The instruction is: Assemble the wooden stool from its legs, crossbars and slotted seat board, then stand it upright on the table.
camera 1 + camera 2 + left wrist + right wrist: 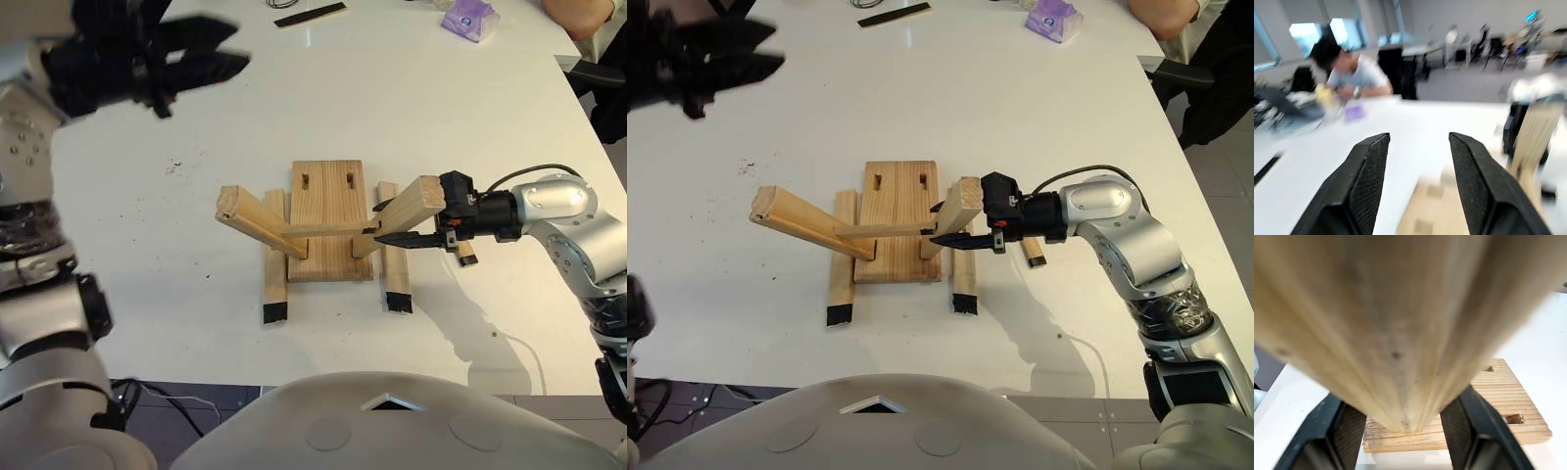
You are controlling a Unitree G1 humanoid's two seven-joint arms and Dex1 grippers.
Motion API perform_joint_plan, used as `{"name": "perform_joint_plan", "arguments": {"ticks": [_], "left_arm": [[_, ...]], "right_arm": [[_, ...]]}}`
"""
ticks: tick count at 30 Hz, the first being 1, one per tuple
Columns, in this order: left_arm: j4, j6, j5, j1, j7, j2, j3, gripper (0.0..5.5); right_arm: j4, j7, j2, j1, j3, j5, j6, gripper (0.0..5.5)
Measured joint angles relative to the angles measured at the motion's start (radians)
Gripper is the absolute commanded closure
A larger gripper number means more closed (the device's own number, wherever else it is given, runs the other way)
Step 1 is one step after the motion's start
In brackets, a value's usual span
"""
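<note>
Wooden stool [323,259] is lying part-built on the table [441,117], nearer the right arm; two loose legs [276,284] are resting flat beside the slotted seat board [326,186]; over the board a crossbar [328,229] is joining two tilted legs, running left to right; the right fingers [407,239] are clamping the right-hand leg [416,204], seemingly from both sides; the left fingers [211,69] are hovering spread and empty, well apart at the far left.

Open-plan office or lab: large white table [392,88], rows of desks [1422,49], chairs [1400,71], windows [1305,32] behind
</note>
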Motion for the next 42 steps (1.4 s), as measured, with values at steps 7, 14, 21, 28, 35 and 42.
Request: {"name": "perform_joint_plan", "arguments": {"ticks": [7,14,21,28,35,42], "left_arm": [[-0.135,-0.269,0.153,0.423,-0.148,0.097,-0.035,3.26],[-0.414,-0.115,0.019,0.411,-0.015,-0.011,-0.092,3.26],[-0.489,0.082,0.022,0.332,0.152,-0.052,-0.164,3.26],[-0.489,0.083,0.057,0.334,0.174,-0.057,-0.164,3.26],[-0.496,0.145,0.029,0.365,0.224,-0.092,-0.16,2.37],[-0.52,0.183,-0.042,0.396,0.289,-0.168,-0.121,1.25]], "right_arm": [[-0.043,-0.019,-0.029,0.033,-0.038,0.027,0.046,3.47],[-0.011,0.012,-0.03,-0.023,-0.01,0.026,0.057,3.47],[0.041,0.036,-0.024,-0.106,0.013,-0.019,0.073,3.47],[0.073,0.039,0.015,-0.137,0.029,-0.051,0.076,3.47],[0.032,-0.001,0.021,-0.118,0.03,-0.058,0.096,3.1],[-0.033,-0.086,0.098,-0.058,0.029,-0.047,0.124,2.34]]}}
